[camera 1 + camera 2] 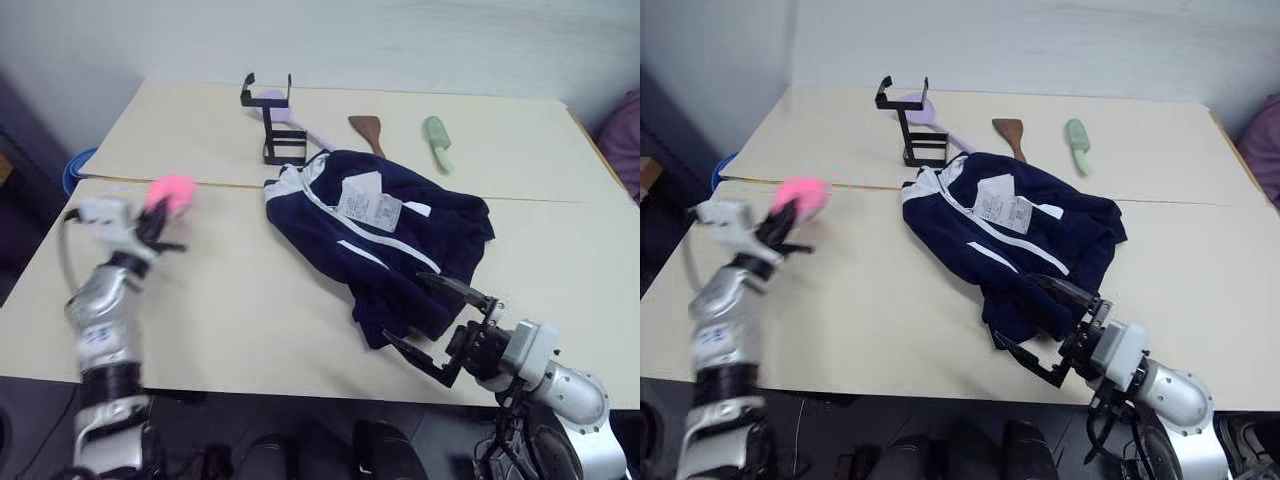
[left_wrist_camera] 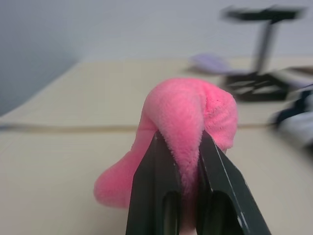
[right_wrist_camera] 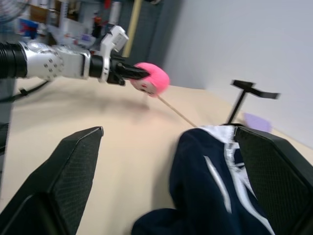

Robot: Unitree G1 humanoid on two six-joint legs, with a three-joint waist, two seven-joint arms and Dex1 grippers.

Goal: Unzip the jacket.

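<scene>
The dark navy jacket lies crumpled in the middle of the table, its white zipper line and paper tags facing up. My right gripper stands open at the jacket's near edge, one finger on each side of the fabric and neither touching it. My left gripper is off to the left, away from the jacket, shut on a small pink plush toy held above the table. The right wrist view shows that plush toy at the left arm's tip.
A black wire stand with a purple object stands behind the jacket. A wooden spatula and a green brush lie at the back right. A seam runs across the beige table.
</scene>
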